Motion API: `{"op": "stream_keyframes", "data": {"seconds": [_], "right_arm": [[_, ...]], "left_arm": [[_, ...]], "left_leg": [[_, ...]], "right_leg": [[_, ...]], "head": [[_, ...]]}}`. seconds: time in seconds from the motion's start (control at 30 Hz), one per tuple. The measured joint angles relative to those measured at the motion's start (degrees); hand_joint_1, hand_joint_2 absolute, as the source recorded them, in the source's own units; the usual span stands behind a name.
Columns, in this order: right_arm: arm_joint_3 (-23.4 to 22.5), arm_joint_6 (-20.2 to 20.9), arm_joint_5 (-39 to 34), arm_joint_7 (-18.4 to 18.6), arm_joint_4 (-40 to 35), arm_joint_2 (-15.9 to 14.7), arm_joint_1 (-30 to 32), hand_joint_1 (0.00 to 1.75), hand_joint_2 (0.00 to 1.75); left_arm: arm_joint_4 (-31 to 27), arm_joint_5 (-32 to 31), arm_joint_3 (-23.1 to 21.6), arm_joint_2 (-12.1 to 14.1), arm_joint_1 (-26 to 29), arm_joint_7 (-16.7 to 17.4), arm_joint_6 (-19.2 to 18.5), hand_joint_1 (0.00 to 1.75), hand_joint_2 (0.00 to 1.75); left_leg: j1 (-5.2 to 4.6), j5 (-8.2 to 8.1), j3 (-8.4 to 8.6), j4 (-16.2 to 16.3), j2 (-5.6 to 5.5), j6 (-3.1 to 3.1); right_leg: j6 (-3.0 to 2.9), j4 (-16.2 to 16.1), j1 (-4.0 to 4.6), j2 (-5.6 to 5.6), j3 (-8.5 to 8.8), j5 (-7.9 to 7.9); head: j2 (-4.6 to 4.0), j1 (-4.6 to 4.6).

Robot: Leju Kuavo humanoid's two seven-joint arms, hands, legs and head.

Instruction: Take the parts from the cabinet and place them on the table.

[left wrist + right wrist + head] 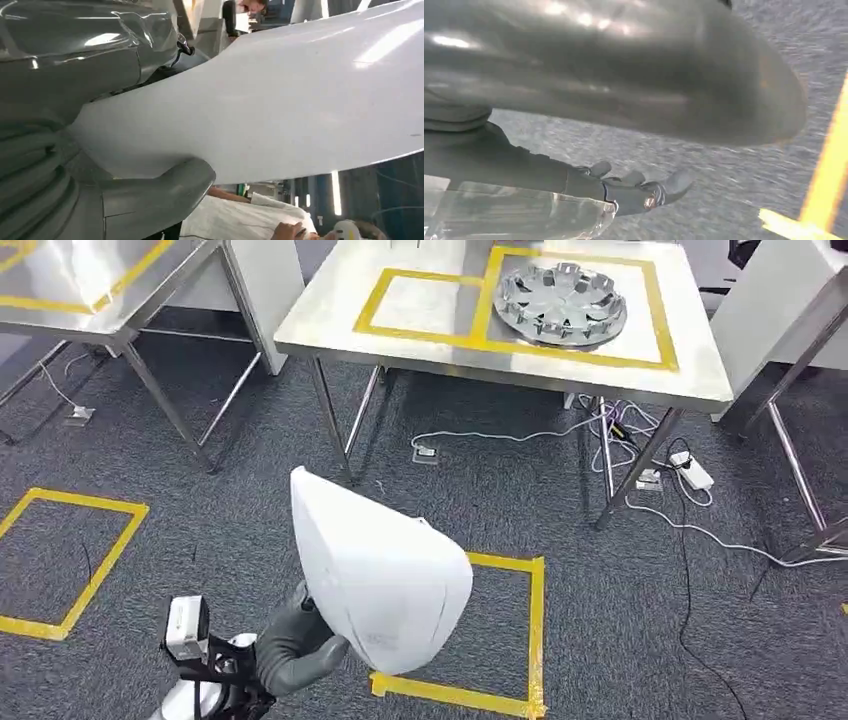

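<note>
My left hand (298, 645) grips a large white curved panel (380, 570) by its lower edge, low in the head view and above the carpet. In the left wrist view the panel (280, 100) spans the picture, and my thumb (150, 200) presses against its underside. Ahead stands a steel table (500, 365) marked with yellow tape rectangles. A silver wheel cover (560, 302) lies inside the right-hand rectangle. My right hand (624, 187) hangs over the grey carpet with its fingers stretched out and nothing in them.
A second steel table (90, 290) stands at the far left. Cables (620, 430) and a power strip (692, 472) lie under the near table. Yellow tape squares (70, 560) mark the carpet. A person (280, 227) is behind me in the left wrist view.
</note>
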Motion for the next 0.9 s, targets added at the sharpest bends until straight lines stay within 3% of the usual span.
{"op": "stream_keyframes", "data": {"seconds": [0.03, 0.07, 0.1, 0.13, 0.17, 0.2, 0.23, 0.27, 0.3, 0.33, 0.37, 0.43, 0.5, 0.53, 0.6, 0.63, 0.67, 0.7, 0.73, 0.77, 0.8, 0.83, 0.87, 0.9], "right_arm": [[0.00, 0.00, 0.04, 0.00, 0.00, -0.09, -0.23, 0.00, 0.00], [0.00, 0.00, 0.13, 0.04, 0.00, -0.18, -0.26, 0.00, 0.00], [0.00, 0.00, 0.28, 0.30, 0.00, -0.28, -0.16, 0.00, 0.00], [0.02, 0.00, 0.43, 0.42, 0.02, -0.35, 0.06, 0.00, 0.00], [0.04, 0.00, 0.61, 0.44, 0.04, -0.42, 0.11, 0.00, 0.00], [0.07, 0.00, 0.70, 0.44, 0.02, -0.44, 0.06, 0.00, 0.00], [0.07, 0.00, 0.72, 0.44, 0.02, -0.48, 0.04, 0.00, 0.00], [0.09, 0.00, 0.74, 0.44, 0.02, -0.37, 0.11, 0.00, 0.00], [0.15, 0.00, 0.72, 0.44, 0.04, -0.18, 0.00, 0.00, 0.00], [0.15, -0.09, 0.70, 0.59, 0.04, -0.22, -0.19, 0.00, 0.00], [0.15, -0.28, 0.66, 0.74, 0.04, -0.15, -0.16, 0.00, 0.00], [0.15, -0.35, 0.72, 0.87, 0.04, 0.02, -0.29, 0.00, 0.00], [0.24, 0.09, 1.07, 0.94, 0.02, 0.13, -0.43, 0.00, 0.00], [0.26, 0.15, 1.16, 0.96, 0.02, 0.17, -0.59, 0.00, 0.00], [0.28, 0.46, 1.18, 0.98, 0.02, 0.28, -0.61, 0.00, 0.00], [0.31, 0.59, 1.18, 1.01, 0.02, 0.33, -0.58, 0.00, 0.00], [0.31, 0.68, 1.20, 1.01, 0.02, 0.39, -0.59, 0.00, 0.00], [0.31, 0.83, 1.22, 1.03, 0.02, 0.43, -0.64, 0.00, 0.00], [0.31, 1.01, 1.22, 1.03, 0.02, 0.48, -0.68, 0.00, 0.00], [0.31, 1.05, 1.22, 1.03, 0.02, 0.66, -0.65, 0.00, 0.00], [0.33, 1.14, 1.12, 1.03, 0.04, 1.25, -0.74, 0.00, 0.00], [0.31, 1.14, 1.05, 1.11, 0.02, 1.28, -0.98, 0.00, 0.00], [0.31, 1.24, 1.05, 1.09, 0.02, 1.27, -1.03, 0.00, 0.00], [0.33, 1.25, 1.01, 1.09, 0.02, 1.31, -1.04, 0.00, 0.00]], "left_arm": [[0.00, -0.02, -0.02, -0.02, 0.00, 0.00, 0.02, 1.75, 1.75], [0.00, -0.09, -0.07, 0.02, 0.15, -0.04, 0.30, 1.75, 1.75], [0.00, -0.22, -0.13, 0.02, 0.21, -0.07, 0.41, 1.75, 1.75], [0.00, -0.28, -0.20, 0.02, 0.24, -0.11, 0.71, 1.75, 1.75], [0.00, -0.37, -0.22, 0.02, 0.27, -0.11, 0.90, 1.75, 1.75], [0.00, -0.37, -0.24, 0.04, 0.26, -0.11, 0.98, 1.75, 1.75], [0.00, -0.37, -0.24, 0.02, 0.26, -0.11, 1.03, 1.75, 1.75], [0.00, -0.37, -0.24, 0.04, 0.29, -0.11, 1.05, 1.75, 1.75], [0.00, -0.37, -0.26, 0.09, 0.33, -0.09, 1.07, 1.75, 1.75], [-0.15, -0.39, -0.24, 0.15, 0.26, -0.11, 1.16, 1.75, 1.75], [-0.24, -0.44, -0.24, 0.22, 0.33, -0.11, 1.20, 1.75, 1.75], [-0.31, -0.48, -0.20, 0.26, 0.34, -0.11, 1.18, 1.75, 1.75], [-0.35, -0.66, -0.09, 0.39, 0.33, -0.20, 0.90, 1.75, 1.75], [-0.35, -0.90, -0.02, 0.46, 0.37, -0.20, 0.87, 1.75, 1.75], [-0.35, -1.03, -0.02, 0.57, 0.60, -0.20, 0.83, 1.75, 1.75], [-0.35, -1.03, -0.02, 0.59, 0.66, -0.20, 0.83, 1.75, 1.75], [-0.35, -1.05, -0.02, 0.61, 0.68, -0.20, 0.83, 1.75, 1.75], [-0.35, -1.05, -0.02, 0.61, 0.69, -0.20, 0.79, 1.75, 1.75], [-0.35, -1.07, -0.02, 0.61, 0.68, -0.20, 0.77, 1.75, 1.75], [-0.39, -1.14, -0.02, 0.63, 0.69, -0.17, 0.74, 1.75, 1.75], [-0.48, -1.22, 0.02, 0.81, 0.90, -0.13, 0.68, 1.75, 1.75], [-0.67, -1.26, 0.06, 0.83, 0.98, -0.05, 0.68, 1.75, 1.75], [-0.81, -1.42, 0.07, 0.92, 0.89, 0.02, 0.57, 1.75, 1.75], [-0.96, -1.42, 0.07, 0.90, 0.84, 0.00, 0.46, 1.75, 1.75]], "left_leg": [[0.02, -0.42, 0.17, 0.01, 0.02, -0.30], [0.02, -0.81, 0.42, 0.02, -0.01, -0.52], [0.04, -1.22, 0.79, 0.03, -0.09, -0.72], [0.19, -1.71, 1.41, 0.05, -0.29, -1.09], [0.40, -2.30, 2.17, 0.06, -0.36, -1.48], [0.67, -2.98, 3.07, 0.13, -0.37, -1.93], [0.90, -3.72, 4.00, 0.20, -0.33, -2.36], [0.71, -4.48, 3.81, 0.26, -0.26, -2.95], [0.61, -5.25, 4.63, 0.75, -0.22, -3.27], [0.43, -5.64, 4.47, 0.52, -0.09, -3.83], [0.62, -5.70, 5.02, 0.78, -0.01, -4.08], [0.99, -5.47, 4.67, 1.88, 0.06, -4.29], [1.27, -4.26, -0.48, 10.71, 0.07, -5.04], [1.29, -5.56, -3.87, 15.37, 0.06, -5.40], [1.30, -10.70, -8.92, 20.48, 0.06, -5.54], [1.30, -11.93, -10.11, 20.28, 0.06, -5.41], [1.20, -11.46, -10.29, 18.23, 0.04, -5.08], [0.98, -9.37, -9.68, 14.61, 0.02, -4.32], [0.56, -5.88, -8.76, 10.26, 0.01, -3.31], [-0.17, -0.59, -7.95, 5.95, -0.05, -1.75], [-1.21, 4.05, -7.81, 3.82, -1.09, -0.64], [-1.18, 3.47, -7.44, 3.56, -1.56, -0.34], [-1.31, 3.04, -6.50, 3.06, -1.13, -0.49], [-1.38, 2.75, -6.12, 2.32, -1.06, -0.23]], "right_leg": [[0.09, 4.71, -0.19, -0.01, -3.32, -1.28], [-0.27, 8.53, -0.39, -0.03, -6.21, -3.18], [0.13, 10.90, -0.59, -0.05, -8.35, -4.13], [1.38, 10.62, -0.89, -0.08, -9.29, -3.48], [2.69, 7.46, -1.15, -0.14, -8.76, -1.87], [3.64, 2.43, -1.41, -0.30, -7.11, 0.57], [4.66, -2.99, -1.72, -0.63, -5.21, 3.45], [5.56, -7.04, -2.13, -1.45, -4.12, 7.16], [3.69, -7.23, -1.71, -2.00, -4.12, 6.24], [1.64, -6.99, -1.27, -1.69, -3.62, 6.14], [0.90, -7.04, -1.39, -1.58, -3.79, 6.20], [0.10, -6.93, -1.46, -1.03, -2.90, 5.92], [-1.19, -7.18, -1.27, -0.97, -1.50, 4.79], [-1.41, -7.18, -1.19, -0.83, -1.00, 4.26], [-1.57, -7.18, -0.78, -0.43, 0.25, 3.04], [-1.65, -7.18, -0.57, -0.21, 1.15, 2.38], [-1.69, -7.19, -0.27, -0.01, 2.23, 1.65], [-1.73, -7.23, 0.02, 0.11, 3.36, 0.86], [-1.78, -7.31, 0.46, 0.13, 4.45, 0.14], [-1.83, -7.47, 0.57, 0.13, 5.03, -0.59], [-1.51, -7.37, 0.92, 0.36, 5.83, -1.29], [-1.39, -7.85, 0.85, 0.57, 5.97, -2.05], [-1.19, -8.42, 0.95, 0.65, 6.74, -2.04], [-0.31, -7.45, 0.94, 0.55, 7.25, -1.03]], "head": [[0.00, 0.02], [0.00, 0.02], [0.00, 0.00], [0.00, 0.05], [0.00, 0.00], [0.00, 0.04], [0.00, 0.04], [0.00, 0.26], [0.00, 0.35], [0.00, 0.09], [0.00, -0.04], [0.00, -0.09], [0.00, -0.18], [0.00, -0.18], [0.00, -0.22], [0.00, -0.20], [0.00, -0.20], [0.00, -0.20], [0.00, -0.22], [0.00, -0.22], [0.00, 0.11], [0.00, 0.08], [0.00, -0.17], [0.00, -0.13]]}}
